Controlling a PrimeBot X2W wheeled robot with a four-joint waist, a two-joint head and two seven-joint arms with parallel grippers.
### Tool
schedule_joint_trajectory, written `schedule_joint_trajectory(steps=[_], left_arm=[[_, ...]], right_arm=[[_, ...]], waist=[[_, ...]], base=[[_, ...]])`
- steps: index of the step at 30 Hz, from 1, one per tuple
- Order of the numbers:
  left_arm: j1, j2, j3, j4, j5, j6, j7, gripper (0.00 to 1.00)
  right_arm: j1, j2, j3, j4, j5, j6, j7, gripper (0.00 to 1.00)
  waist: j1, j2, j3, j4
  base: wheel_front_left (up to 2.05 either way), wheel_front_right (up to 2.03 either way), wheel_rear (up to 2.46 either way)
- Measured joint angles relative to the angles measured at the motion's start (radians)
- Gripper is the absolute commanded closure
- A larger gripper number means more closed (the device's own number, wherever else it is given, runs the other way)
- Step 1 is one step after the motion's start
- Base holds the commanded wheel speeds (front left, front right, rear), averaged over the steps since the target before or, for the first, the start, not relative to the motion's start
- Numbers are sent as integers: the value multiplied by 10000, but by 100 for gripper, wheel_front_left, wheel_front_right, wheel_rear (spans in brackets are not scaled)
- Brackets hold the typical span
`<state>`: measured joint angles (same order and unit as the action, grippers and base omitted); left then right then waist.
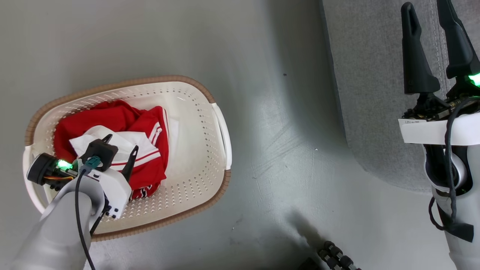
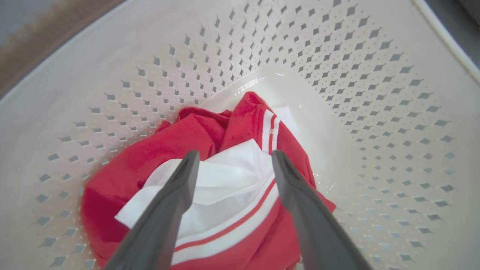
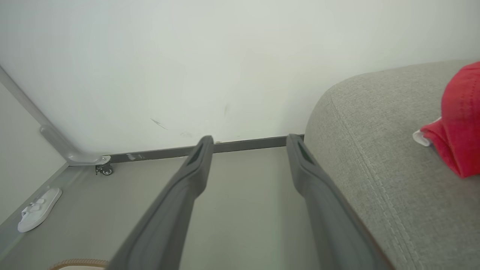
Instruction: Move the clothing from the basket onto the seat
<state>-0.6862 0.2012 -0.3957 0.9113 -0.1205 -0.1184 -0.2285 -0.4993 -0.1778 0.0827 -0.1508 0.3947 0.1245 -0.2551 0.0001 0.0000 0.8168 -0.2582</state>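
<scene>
Clothing lies bunched in the basket, directly under the left gripper, jaws wide. Right gripper, jaws wide too, hangs by the seat, which carries another red garment.

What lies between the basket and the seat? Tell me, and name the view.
Only bare grey floor with faint scuff marks, seen in the head view. Nothing stands between the basket and the seat.

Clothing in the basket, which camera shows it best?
Left wrist view: the clothing lies close up, stripes clear. Head view shows it smaller, partly behind the left gripper. Right wrist view shows another red garment on the seat.
</scene>
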Motion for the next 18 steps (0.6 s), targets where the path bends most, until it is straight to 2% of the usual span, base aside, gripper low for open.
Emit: schedule_joint_trajectory(steps=[5,10,18], left_arm=[[-353,228,-520,403,635,-2,313,0],[-662,221,-771,800,882,0,600,0],[-1193,336,-849,1394,1147,15,989,0]], right_arm=[[-26,146,13,-17,0,2,0,0],[-304,180,71,-63,2,2,0,0],[-429,334,244,-136,2,2,0,0]], waist=[[0,0,248,-157],[0,0,493,-295],[0,0,881,-534]], base=[[0,0,0],[0,0,0],[0,0,0]])
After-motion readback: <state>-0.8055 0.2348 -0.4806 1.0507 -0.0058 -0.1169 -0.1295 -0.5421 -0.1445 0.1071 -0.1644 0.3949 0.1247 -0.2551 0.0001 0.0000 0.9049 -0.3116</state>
